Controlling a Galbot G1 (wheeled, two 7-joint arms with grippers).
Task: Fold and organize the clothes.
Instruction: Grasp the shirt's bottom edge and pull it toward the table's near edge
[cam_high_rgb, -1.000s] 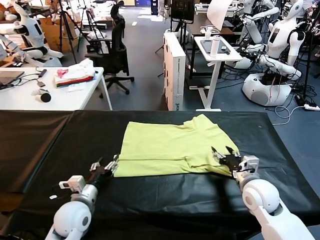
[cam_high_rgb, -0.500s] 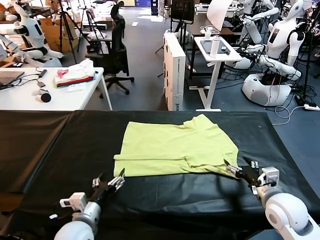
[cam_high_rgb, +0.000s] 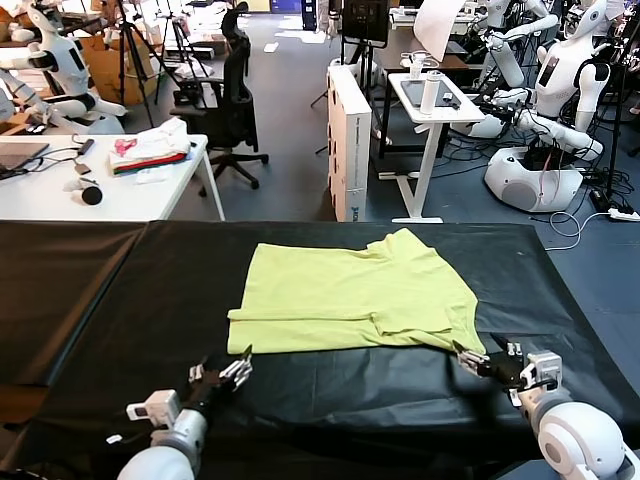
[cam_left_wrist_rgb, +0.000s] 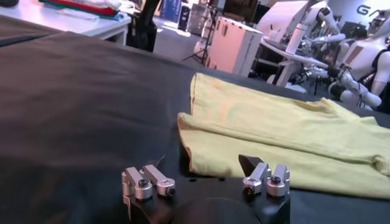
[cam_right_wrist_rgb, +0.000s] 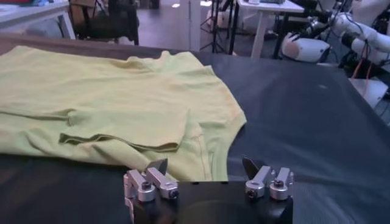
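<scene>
The lime yellow-green T-shirt (cam_high_rgb: 350, 295) lies flat on the black table (cam_high_rgb: 120, 290), folded into a wide band, with its neck at the right side. My left gripper (cam_high_rgb: 222, 372) hovers open just short of the shirt's near left corner (cam_left_wrist_rgb: 195, 152); in the left wrist view the left gripper (cam_left_wrist_rgb: 204, 164) has nothing between its fingers. My right gripper (cam_high_rgb: 480, 360) sits at the near right corner of the shirt. In the right wrist view the right gripper (cam_right_wrist_rgb: 204, 164) has its jaws apart with the shirt's hem (cam_right_wrist_rgb: 195, 149) lying between them.
Behind the black table stands a white desk (cam_high_rgb: 60, 195) with a heap of white, pink and red fabric (cam_high_rgb: 150, 148). An office chair (cam_high_rgb: 230, 105), a white cabinet (cam_high_rgb: 348, 140) and other robots (cam_high_rgb: 560, 90) stand farther back. The table's near edge is close under both arms.
Both arms have drawn back toward the table's near edge. The right gripper moved off the shirt's right side to its near right corner; the left backed away from the left corner.
</scene>
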